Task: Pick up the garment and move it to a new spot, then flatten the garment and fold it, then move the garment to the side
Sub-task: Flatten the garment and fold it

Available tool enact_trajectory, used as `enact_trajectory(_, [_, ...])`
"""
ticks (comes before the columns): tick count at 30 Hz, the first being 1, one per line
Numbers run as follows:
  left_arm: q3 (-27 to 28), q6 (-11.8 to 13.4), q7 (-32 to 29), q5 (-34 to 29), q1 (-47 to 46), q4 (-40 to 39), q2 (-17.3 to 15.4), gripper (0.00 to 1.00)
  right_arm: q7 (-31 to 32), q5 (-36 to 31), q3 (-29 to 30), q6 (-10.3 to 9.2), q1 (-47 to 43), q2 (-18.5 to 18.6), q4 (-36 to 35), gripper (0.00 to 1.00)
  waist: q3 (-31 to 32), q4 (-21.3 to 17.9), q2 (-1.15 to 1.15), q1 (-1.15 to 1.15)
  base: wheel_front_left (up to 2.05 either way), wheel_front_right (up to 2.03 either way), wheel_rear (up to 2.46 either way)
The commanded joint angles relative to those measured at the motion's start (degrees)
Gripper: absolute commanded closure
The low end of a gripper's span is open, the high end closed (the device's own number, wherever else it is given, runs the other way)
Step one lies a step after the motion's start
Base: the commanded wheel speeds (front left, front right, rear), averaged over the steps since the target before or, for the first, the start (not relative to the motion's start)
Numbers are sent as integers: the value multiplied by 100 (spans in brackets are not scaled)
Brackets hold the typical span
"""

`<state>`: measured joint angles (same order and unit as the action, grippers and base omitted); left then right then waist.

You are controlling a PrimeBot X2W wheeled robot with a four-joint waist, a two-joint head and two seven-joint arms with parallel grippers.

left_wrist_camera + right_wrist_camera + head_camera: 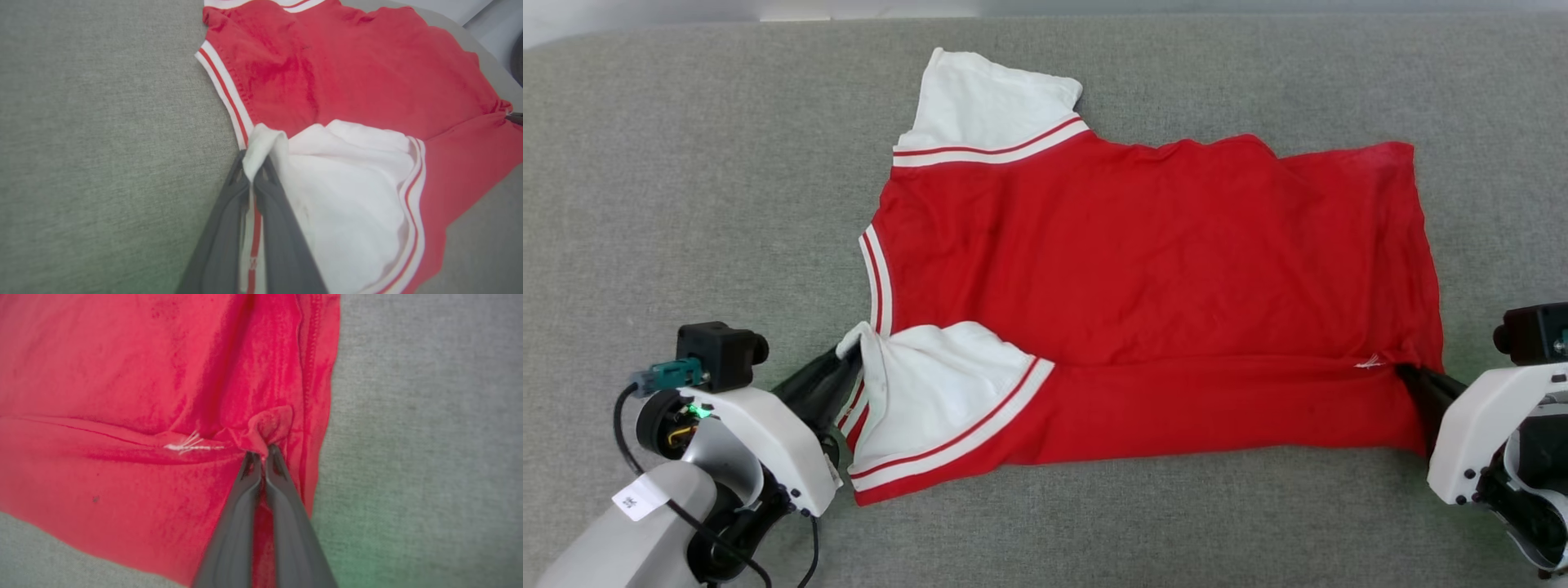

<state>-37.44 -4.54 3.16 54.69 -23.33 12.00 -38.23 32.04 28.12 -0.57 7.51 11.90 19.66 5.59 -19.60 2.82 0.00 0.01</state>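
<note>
The shirt (1143,261) lies spread on the grey table (686,204) between the two sets of fingers, its near edge folded up over the body. The left fingers (224,228) are nearly together, pinching the edge of the white sleeve (351,183) at their tips. The right fingers (237,522) are pressed narrow on a small pucker of red cloth beside the hem, with a white thread tuft (188,446) just left of their tips.

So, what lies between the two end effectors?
In the head view, a folded-over strip of the garment runs from left end effector to right end effector.
</note>
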Motion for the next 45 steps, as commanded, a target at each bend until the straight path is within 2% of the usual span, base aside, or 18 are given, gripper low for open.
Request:
enact_trajectory(1, [-25, -15, 24, -53, -81, 67, 29, 0, -14, -106, -45, -5, 82, -3, 44, 0, 37, 9, 0, -1, 0, 0, 0])
enact_trajectory(5, [-34, 10, 195, -88, -82, 337, 184, 0, -7, -413, -127, -4, 34, 115, -70, 0, 216, 22, 0, -1, 0, 0, 0])
enact_trajectory(12, [192, 411, 296, 274, 256, 469, 384, 0, 324, -815, -13, -6, -213, 27, -453, 0, 586, 27, 0, -1, 0, 0, 0])
enact_trajectory(18, [203, 1038, 313, 183, 745, -13, 216, 0, 894, -1212, 380, -4, -619, -253, -951, 0, 831, 8, 0, -1, 0, 0, 0])
enact_trajectory(27, [-60, 2074, -740, 411, 1714, -1580, -306, 0, 1645, -1535, 851, -3, -1275, -870, -1835, 0, 911, -47, 0, -1, 0, 0, 0])
enact_trajectory(31, [-86, 2375, -972, 477, 1856, -1950, -377, 0, 1710, -1586, 949, -4, -1377, -1017, -2056, 0, 815, -97, 0, -1, 0, 0, 0])
enact_trajectory(36, [-3, 2520, -947, 527, 1832, -1912, -315, 0, 1681, -1619, 934, -4, -1395, -1098, -2169, 0, 670, -190, 0, -1, 0, 0, 0])
enact_trajectory(45, [-112, 2381, -1018, 504, 1708, -1401, -207, 0, 1620, -1607, 949, -3, -1402, -1105, -2193, 0, 414, -288, 0, -1, 0, 0, 0])
